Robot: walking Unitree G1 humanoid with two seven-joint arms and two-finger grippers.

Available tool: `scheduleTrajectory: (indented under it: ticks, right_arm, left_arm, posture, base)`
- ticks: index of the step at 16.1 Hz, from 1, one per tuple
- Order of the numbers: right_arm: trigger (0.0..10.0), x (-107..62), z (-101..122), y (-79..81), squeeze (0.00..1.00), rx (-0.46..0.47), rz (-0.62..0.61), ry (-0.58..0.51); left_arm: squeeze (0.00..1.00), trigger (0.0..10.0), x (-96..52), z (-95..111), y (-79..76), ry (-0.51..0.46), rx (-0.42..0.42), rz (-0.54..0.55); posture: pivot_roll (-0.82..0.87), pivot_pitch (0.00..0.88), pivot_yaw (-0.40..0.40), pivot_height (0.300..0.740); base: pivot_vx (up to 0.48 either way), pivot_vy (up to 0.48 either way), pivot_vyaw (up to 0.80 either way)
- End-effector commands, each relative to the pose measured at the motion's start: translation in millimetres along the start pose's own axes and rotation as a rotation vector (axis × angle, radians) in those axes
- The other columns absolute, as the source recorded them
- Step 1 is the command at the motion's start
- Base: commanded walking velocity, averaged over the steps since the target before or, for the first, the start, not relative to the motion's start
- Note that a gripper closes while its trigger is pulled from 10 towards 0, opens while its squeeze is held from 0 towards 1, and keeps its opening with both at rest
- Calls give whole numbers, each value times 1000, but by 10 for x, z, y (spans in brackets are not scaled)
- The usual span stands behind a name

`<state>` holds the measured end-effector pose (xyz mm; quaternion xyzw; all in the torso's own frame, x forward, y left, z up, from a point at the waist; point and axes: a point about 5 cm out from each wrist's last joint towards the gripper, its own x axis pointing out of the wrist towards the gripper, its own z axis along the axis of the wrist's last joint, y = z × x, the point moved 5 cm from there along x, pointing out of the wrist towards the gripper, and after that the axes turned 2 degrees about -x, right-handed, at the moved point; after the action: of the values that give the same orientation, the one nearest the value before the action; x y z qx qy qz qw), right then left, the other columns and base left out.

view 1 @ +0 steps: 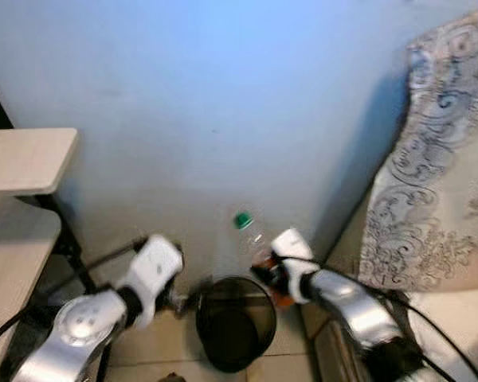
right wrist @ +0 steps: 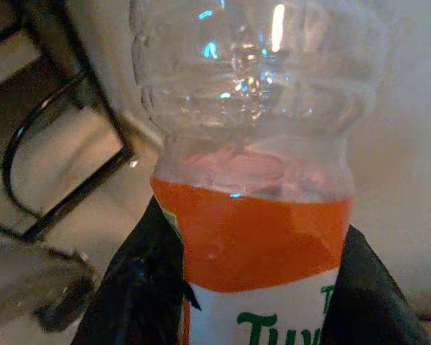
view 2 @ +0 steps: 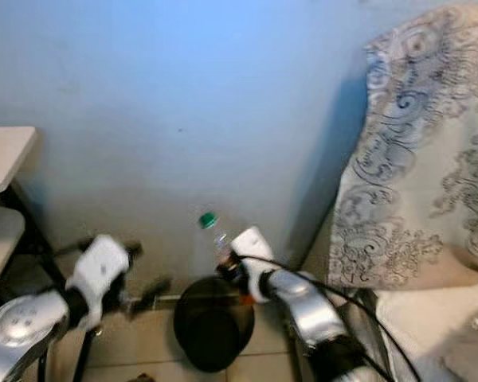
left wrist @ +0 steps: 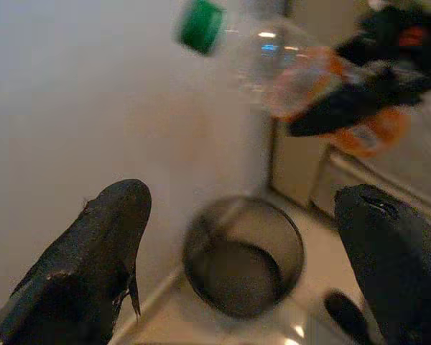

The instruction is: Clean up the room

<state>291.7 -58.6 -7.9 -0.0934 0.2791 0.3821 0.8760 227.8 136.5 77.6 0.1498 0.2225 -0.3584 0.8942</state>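
While the right hand [view 1: 272,274] holds it clamped across the orange label, the plastic bottle [right wrist: 253,151] hangs in the air above the black mesh bin [view 1: 236,322], a little toward the bin's bed side, neck tilted up and toward the wall.

- Bottle: clear, ribbed shoulder, green cap [left wrist: 201,26] screwed on. Looks empty or close to it; a pinkish tint sits just above the label. Judged light.
- Walls look thin; likely to dent under a hard squeeze. Smooth label could be slippery. Not fragile; a drop should do it no harm.
- Grip: both black fingers [right wrist: 140,287] lie flat on either side of the label band, the straightest and probably stiffest part of the body. A sensible place to hold. The ribbed shoulder above would buckle sooner; the neck is narrow and harder to keep steady.
- Bin: on the tiled floor, against the blue wall [view 1: 223,103], open-topped, dark inside; contents not made out.
- Left hand [left wrist: 258,280]: fingers spread wide apart, holding nothing, higher than the right hand, on the side away from the bed.
- Patterned bed cover [view 1: 438,175] beyond the bin; a pale shelf [view 1: 24,159] on the opposite side.
- Being so light, the bottle may tumble or bounce off the rim if released off-centre.
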Motion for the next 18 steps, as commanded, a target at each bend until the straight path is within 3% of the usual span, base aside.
scheduleTrajectory:
  ticks: [1, 5, 8, 11, 15, 16, 17, 18]
  right_arm:
    - [10000, 54, 1, -30, 0, -32, -5, 14]
    - [10000, 294, -31, 8, 0, 67, -27, 40]
    - [10000, 398, -5, 19, 0, 55, -81, 34]
    - [10000, 437, 226, -83, 0, 83, -166, -47]
    - [10000, 453, 332, -141, 0, 6, -200, -65]
    - [10000, 449, 344, -163, 90, -14, -219, -68]
    - [10000, 450, 353, -167, 455, -16, -223, -72]
    - [10000, 451, 357, -169, 514, -15, -226, -74]
  left_arm:
    - [0, 10000, -12, -27, -65, 29, 31, -61]
    - [0, 10000, -71, -112, -37, 72, 100, -96]
    - [0, 10000, -64, -124, -128, 83, 109, -154]
    - [0, 10000, -59, -104, -160, 74, 107, -165]
    - [0, 10000, -58, -102, -182, 74, 108, -182]
    - [0, 10000, -59, -106, -189, 74, 108, -186]
    - [0, 10000, -61, -107, -192, 75, 109, -188]
    - [0, 10000, -63, -108, -192, 75, 109, -189]
  posture:
    - [71, 1, -68, 740]
    - [75, 48, -66, 740]
    - [77, 70, -65, 740]
    - [73, 80, -66, 740]
    - [70, 83, -66, 740]
    - [71, 81, -66, 740]
    - [71, 81, -66, 740]
    - [71, 81, -66, 740]
  base:
    - [0, 0, 0]
    - [0, 0, 0]
    - [0, 0, 0]
    - [0, 0, 0]
    - [0, 0, 0]
    - [0, 0, 0]
    - [0, 0, 0]
    - [0, 0, 0]
